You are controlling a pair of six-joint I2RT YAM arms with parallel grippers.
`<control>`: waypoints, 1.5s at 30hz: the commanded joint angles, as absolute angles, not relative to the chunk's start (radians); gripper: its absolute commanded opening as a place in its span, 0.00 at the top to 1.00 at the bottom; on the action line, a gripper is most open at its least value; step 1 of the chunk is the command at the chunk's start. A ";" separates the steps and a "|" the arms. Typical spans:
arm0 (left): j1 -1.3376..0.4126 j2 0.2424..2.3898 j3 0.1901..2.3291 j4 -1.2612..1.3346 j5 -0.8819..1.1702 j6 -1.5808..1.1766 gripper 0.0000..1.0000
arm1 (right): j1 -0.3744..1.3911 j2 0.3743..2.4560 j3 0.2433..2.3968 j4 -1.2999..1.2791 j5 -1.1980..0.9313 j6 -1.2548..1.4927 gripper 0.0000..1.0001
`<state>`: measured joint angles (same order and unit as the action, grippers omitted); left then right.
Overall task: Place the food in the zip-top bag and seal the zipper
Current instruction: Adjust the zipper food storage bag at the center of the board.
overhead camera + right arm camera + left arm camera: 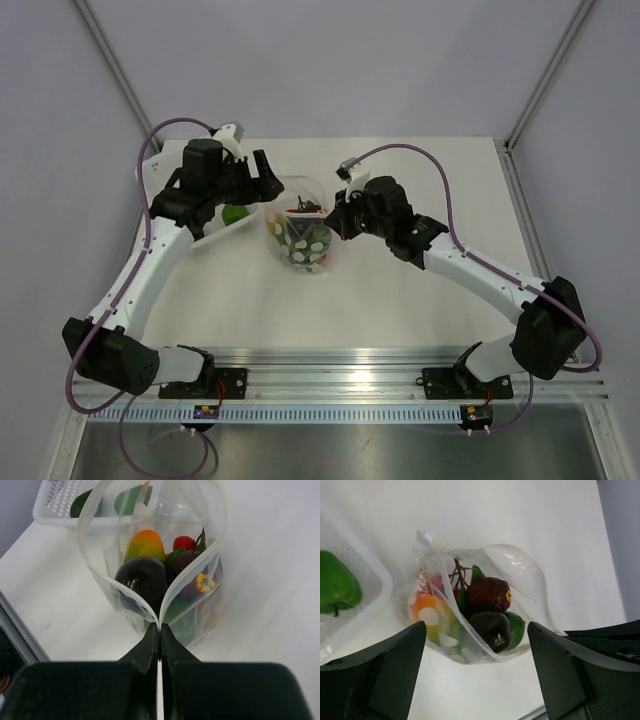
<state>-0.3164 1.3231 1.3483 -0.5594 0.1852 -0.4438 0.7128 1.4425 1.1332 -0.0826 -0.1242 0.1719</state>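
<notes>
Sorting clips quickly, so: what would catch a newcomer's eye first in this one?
The zip-top bag stands mid-table, mouth gaping, packed with colourful food. The right gripper pinches one end of its mouth, while the left gripper hangs open beside it. Two green pieces lie in the white tray on the left.

Green food piece (336, 587), partly off-frame

Crinkly clear plastic zip-top bag (150, 575), glossy food (142, 577), matt white table (400, 290).
</notes>
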 commanded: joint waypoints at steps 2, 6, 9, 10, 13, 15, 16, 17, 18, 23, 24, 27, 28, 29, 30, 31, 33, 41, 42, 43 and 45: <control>-0.301 1.273 1.333 -0.537 0.242 -0.098 0.09 | 0.710 1.375 1.144 -0.097 -0.213 0.123 1.00; -0.275 1.218 1.200 -0.375 0.184 -0.078 0.02 | 0.693 1.348 1.118 -0.118 -0.228 0.115 1.00; -0.253 1.169 1.129 -0.273 0.209 -0.077 0.01 | 0.680 1.342 1.112 -0.146 -0.245 0.092 1.00; -0.250 1.160 1.112 -0.240 0.215 -0.074 0.01 | 0.680 1.344 1.112 -0.153 -0.230 0.087 1.00; -0.250 1.140 1.028 -0.166 0.331 0.027 0.01 | 0.675 1.350 1.109 -0.157 -0.132 0.074 1.00; -0.250 1.109 0.949 -0.071 0.397 0.048 0.01 | 0.673 1.336 1.080 -0.131 -0.138 0.013 1.00; -0.250 1.092 0.921 -0.028 0.408 0.058 0.01 | 0.673 1.330 1.066 -0.115 -0.152 -0.007 1.00; -0.250 1.075 0.892 0.024 0.420 0.063 0.01 | 0.673 1.322 1.034 -0.098 -0.149 -0.043 1.00; -0.249 1.050 0.853 0.078 0.454 0.072 0.01 | 0.672 1.304 1.016 -0.060 -0.134 -0.069 1.00; -0.216 1.072 0.773 0.282 0.561 0.170 0.02 | 0.658 1.227 0.870 0.122 -0.022 -0.176 1.00; -0.183 1.112 0.785 0.284 0.637 0.163 0.04 | 0.657 1.217 0.858 0.165 -0.008 -0.187 1.00; -0.114 1.198 0.880 0.229 0.896 0.166 0.13 | 0.638 1.187 0.833 0.205 -0.029 -0.234 1.00; -0.109 1.254 0.908 0.212 0.928 0.188 0.14 | 0.632 1.184 0.830 0.213 -0.063 -0.244 1.00; -0.106 1.275 0.964 0.186 0.943 0.205 0.14 | 0.620 1.186 0.833 0.215 -0.084 -0.261 1.00; -0.104 1.301 0.989 0.143 0.959 0.225 0.14 | 0.612 1.187 0.834 0.215 -0.113 -0.274 1.00; -0.106 1.336 1.009 0.120 0.968 0.274 0.14 | 0.611 1.189 0.834 0.216 -0.159 -0.290 1.00; -0.101 1.373 1.066 0.068 0.982 0.320 0.14 | 0.609 1.193 0.833 0.235 -0.187 -0.322 1.00; -0.011 1.442 1.089 -0.005 1.097 0.379 0.17 | 0.601 1.200 0.850 0.224 -0.245 -0.362 1.00; 0.000 1.446 1.080 0.032 1.120 0.371 0.17 | 0.598 1.200 0.853 0.221 -0.247 -0.362 1.00; 0.023 1.454 1.081 0.028 1.146 0.367 0.17 | 0.597 1.203 0.857 0.218 -0.253 -0.362 1.00; 0.053 1.489 1.095 0.025 1.248 0.338 0.17 | 0.592 1.213 0.865 0.206 -0.267 -0.367 1.00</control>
<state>0.0128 1.4548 1.0859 -0.0128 1.0687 0.3401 0.6060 1.2198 0.8238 0.1596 -0.2287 -0.3332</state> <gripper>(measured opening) 0.831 0.018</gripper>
